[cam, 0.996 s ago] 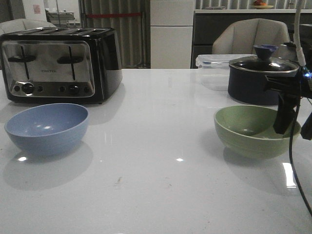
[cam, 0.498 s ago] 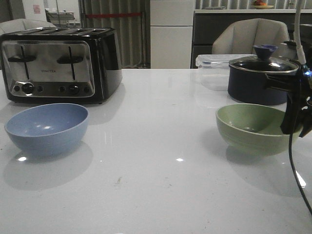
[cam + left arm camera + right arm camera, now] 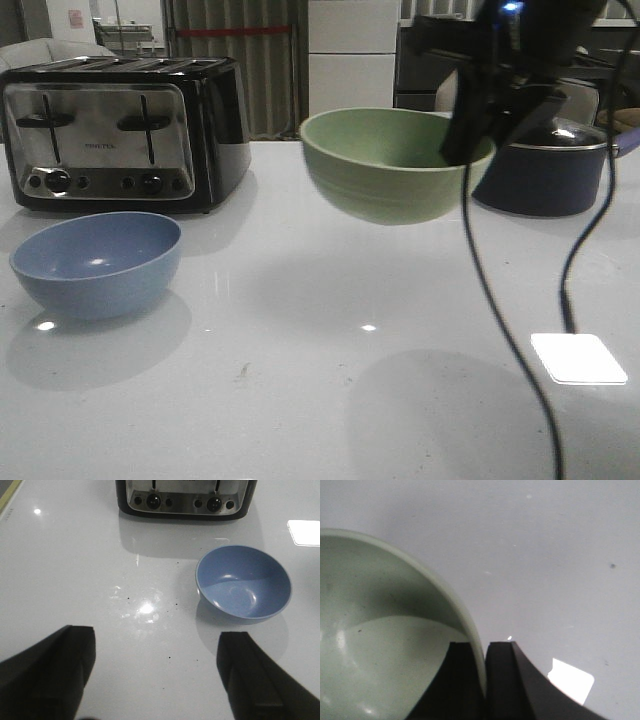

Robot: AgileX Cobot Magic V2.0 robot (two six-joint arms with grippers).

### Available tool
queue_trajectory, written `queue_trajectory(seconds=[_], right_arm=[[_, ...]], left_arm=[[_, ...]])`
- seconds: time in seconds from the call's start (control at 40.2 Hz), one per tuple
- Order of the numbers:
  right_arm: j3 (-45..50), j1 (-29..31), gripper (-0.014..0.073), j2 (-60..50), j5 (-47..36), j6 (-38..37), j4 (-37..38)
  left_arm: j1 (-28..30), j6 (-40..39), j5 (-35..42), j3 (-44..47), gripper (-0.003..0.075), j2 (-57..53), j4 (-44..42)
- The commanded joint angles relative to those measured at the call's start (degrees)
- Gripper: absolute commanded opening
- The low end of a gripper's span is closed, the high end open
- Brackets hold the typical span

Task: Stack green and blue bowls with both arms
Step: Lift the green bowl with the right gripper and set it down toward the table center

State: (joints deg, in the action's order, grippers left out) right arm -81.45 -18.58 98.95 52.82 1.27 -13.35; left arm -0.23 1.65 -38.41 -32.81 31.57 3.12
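Status: the stack is not yet made; roughly the first half appears done. The green bowl is off the surface, hanging in the air above its middle, upright and level, carried by the right gripper. The right wrist view shows its jaws pinching the bowl's rim, one finger inside the wall and one outside. The blue bowl sits empty on the surface near the left edge, just in front of the toaster, well apart from the green bowl. The left gripper hangs above the surface near the blue bowl, jaws spread wide, holding nothing and touching nothing. Remaining, by my judgement: bringing the two bowls together and nesting one inside the other, then release. A dark lidded pot stands toward the far right of the surface. Writing: a small mark is on the toaster's front panel, too small to read; no other labels are legible.
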Motion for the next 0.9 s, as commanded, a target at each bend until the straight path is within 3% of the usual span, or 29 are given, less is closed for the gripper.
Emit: queue_trajectory(seconds=[0.0, 0.224, 0.398, 0.623, 0.722, 0.872], right_arm=[[-2.3, -3.7, 0.0045, -0.9, -2.8, 0.4, 2.5], [-2.3, -9.8, 0.0045, 4.8, -6.0, 0.4, 3.5], [-2.3, -10.8, 0.0045, 8.9, -9.2, 0.4, 3.6], [-2.3, -10.8, 0.0051, 10.6, -7.0, 0.4, 6.1], [-2.3, -10.8, 0.0132, 10.6, -7.0, 0.4, 7.0], [-2.3, -10.8, 0.0386, 10.5, -7.2, 0.4, 6.9]], left_arm=[[0.1, 0.0, 4.6, -2.0, 0.0560, 0.5, 0.2], [0.1, 0.0, 4.6, -2.0, 0.0560, 0.5, 0.3], [0.1, 0.0, 4.6, -2.0, 0.0560, 0.5, 0.3], [0.1, 0.0, 4.6, -2.0, 0.0560, 0.5, 0.3], [0.1, 0.0, 4.6, -2.0, 0.0560, 0.5, 0.3], [0.1, 0.0, 4.6, -2.0, 0.0560, 0.5, 0.3]])
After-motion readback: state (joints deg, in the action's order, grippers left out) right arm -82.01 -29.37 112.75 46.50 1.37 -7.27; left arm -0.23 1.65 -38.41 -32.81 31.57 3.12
